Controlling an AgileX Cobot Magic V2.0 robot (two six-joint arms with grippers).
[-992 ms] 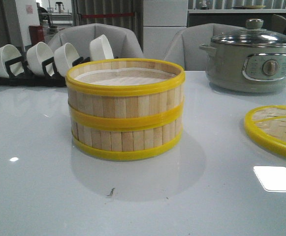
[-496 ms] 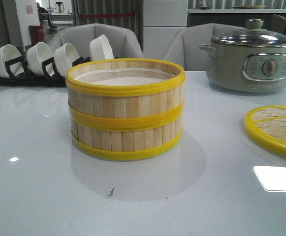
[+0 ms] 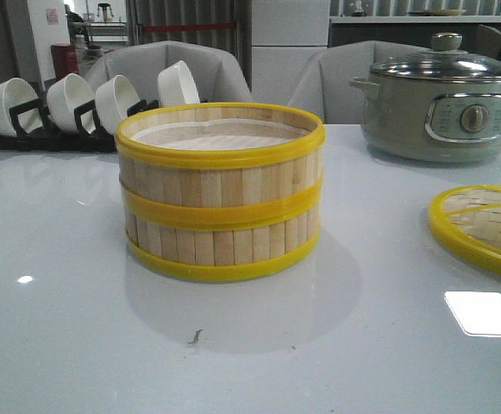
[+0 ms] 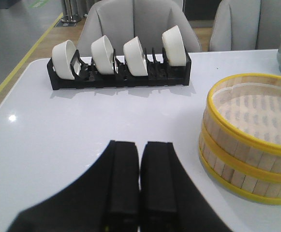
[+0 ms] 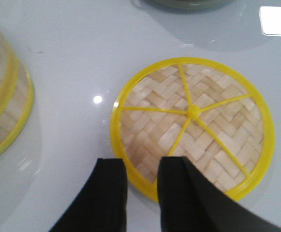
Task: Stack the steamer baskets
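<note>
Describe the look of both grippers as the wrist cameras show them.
Both are matte black. The left gripper has two flat, rectangular finger pads rising from a broad black base that flares outward. A trace of yellow shows low between them. The right gripper has two similar black fingers with squared, slightly rounded tips. No cables or markings are visible on either.
</note>
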